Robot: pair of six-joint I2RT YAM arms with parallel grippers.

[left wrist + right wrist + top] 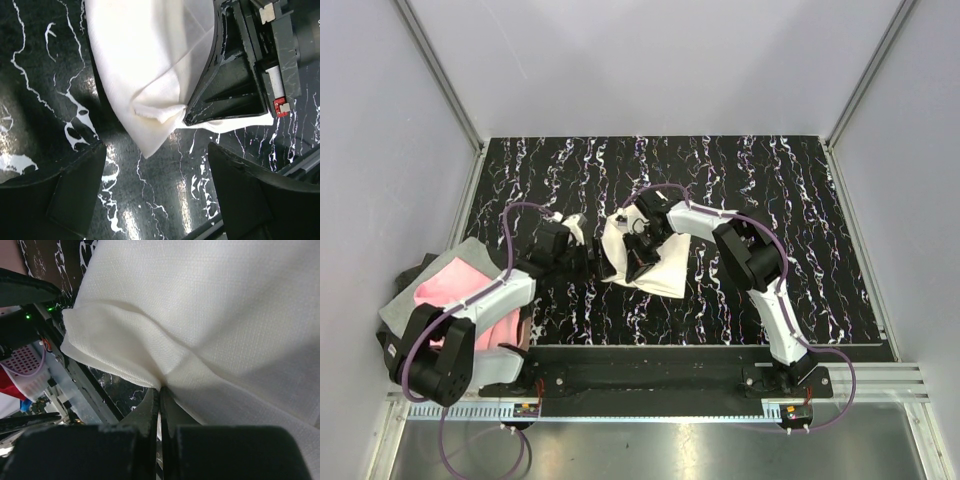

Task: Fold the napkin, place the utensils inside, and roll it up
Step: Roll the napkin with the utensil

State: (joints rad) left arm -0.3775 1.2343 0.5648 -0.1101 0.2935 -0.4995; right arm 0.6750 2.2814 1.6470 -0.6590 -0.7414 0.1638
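The cream napkin (655, 262) lies partly bunched on the black marbled table, its left part lifted. My right gripper (638, 262) is shut on a fold of the napkin (200, 315); the jaws pinch the cloth between them. In the left wrist view the napkin (145, 60) hangs with a corner pointing down, the right gripper's fingers (220, 95) clamped on it. My left gripper (582, 250) is open and empty, just left of the napkin, its jaws wide apart above bare table. The fork and the copper-brown utensil are out of view.
A pink and grey cloth (450, 285) lies at the table's left edge under the left arm. The black table (770, 180) is walled by grey panels. A metal rail (720, 365) runs along the near edge.
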